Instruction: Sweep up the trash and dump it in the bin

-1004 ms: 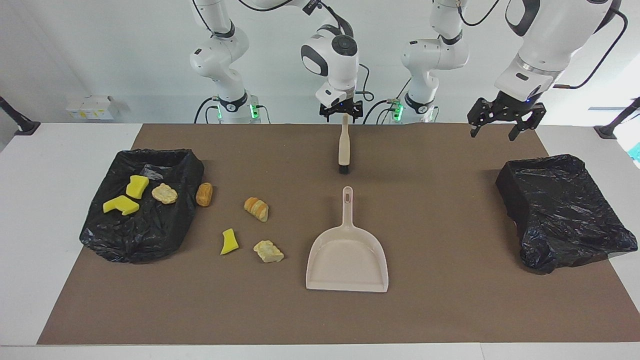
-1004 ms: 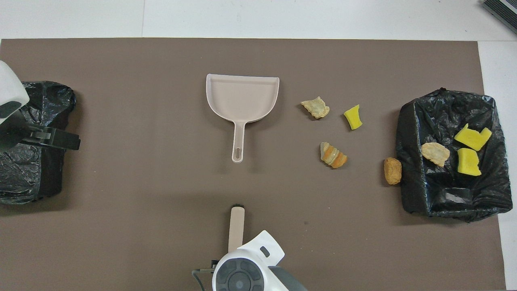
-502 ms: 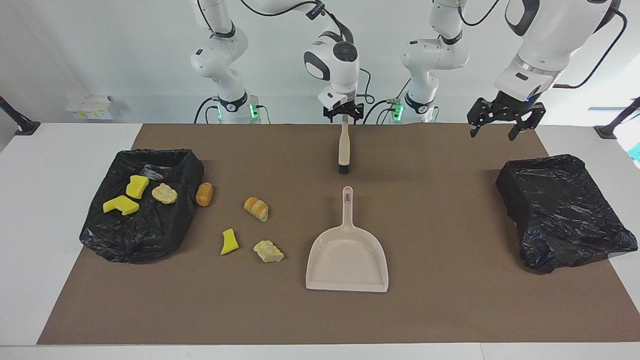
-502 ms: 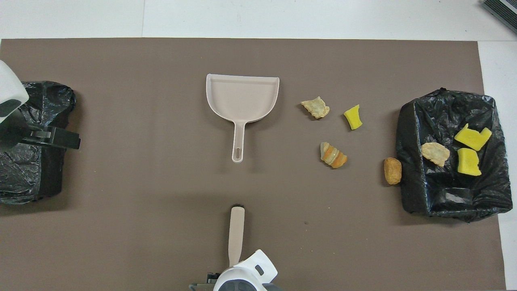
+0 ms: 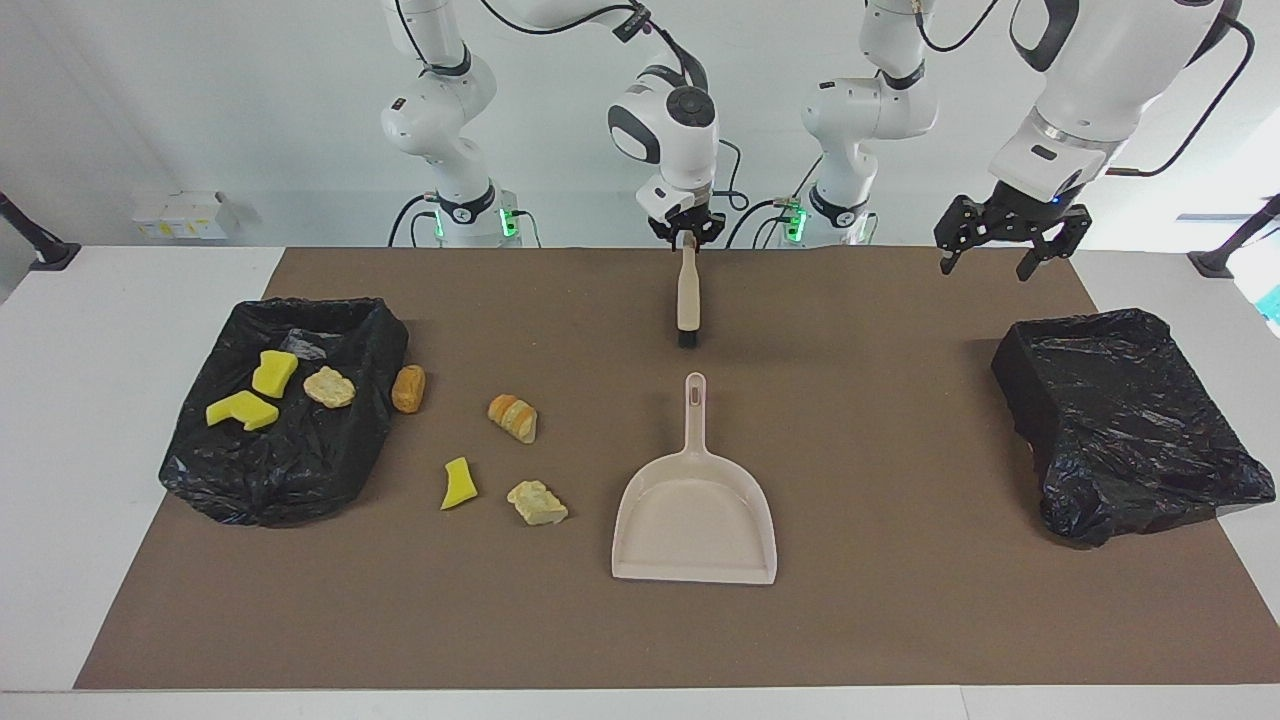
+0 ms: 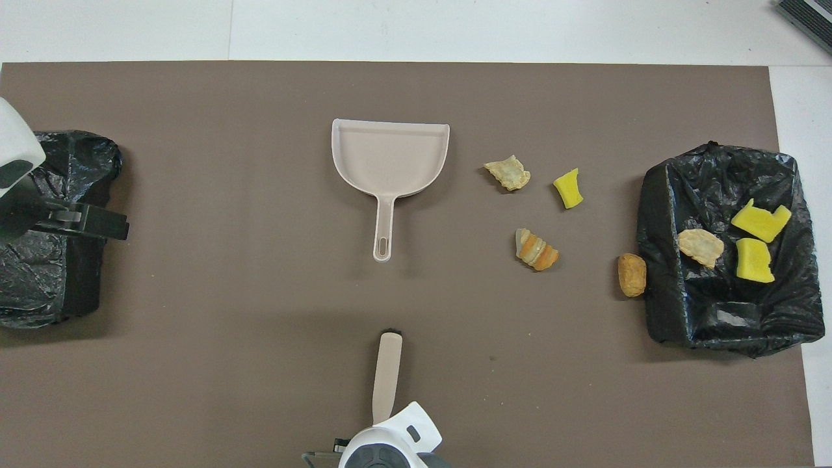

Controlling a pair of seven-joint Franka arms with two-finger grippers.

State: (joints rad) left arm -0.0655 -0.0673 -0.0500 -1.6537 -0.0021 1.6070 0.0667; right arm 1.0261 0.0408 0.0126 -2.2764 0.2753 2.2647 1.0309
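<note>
My right gripper [image 5: 687,232] is shut on the handle end of the beige brush [image 5: 686,295], which points its black bristles at the mat; it also shows in the overhead view [image 6: 386,377]. The beige dustpan [image 5: 695,520] lies flat mid-mat, handle toward the robots. Four scraps of trash lie on the mat: a brown lump [image 5: 408,388], a striped bread piece [image 5: 512,418], a yellow sponge [image 5: 458,484] and a pastry lump [image 5: 537,503]. Three more scraps lie in the black-lined bin [image 5: 250,490] at the right arm's end. My left gripper [image 5: 985,270] hangs open and empty.
A second black-lined bin [image 5: 1130,420] stands at the left arm's end of the table; in the overhead view the left gripper [image 6: 120,227] overlaps this bin's edge [image 6: 39,286]. The brown mat [image 5: 900,620] covers most of the white table.
My right gripper has come down and closed on the brush handle, and the brush has tilted slightly. The left arm, the dustpan and the trash have not moved.
</note>
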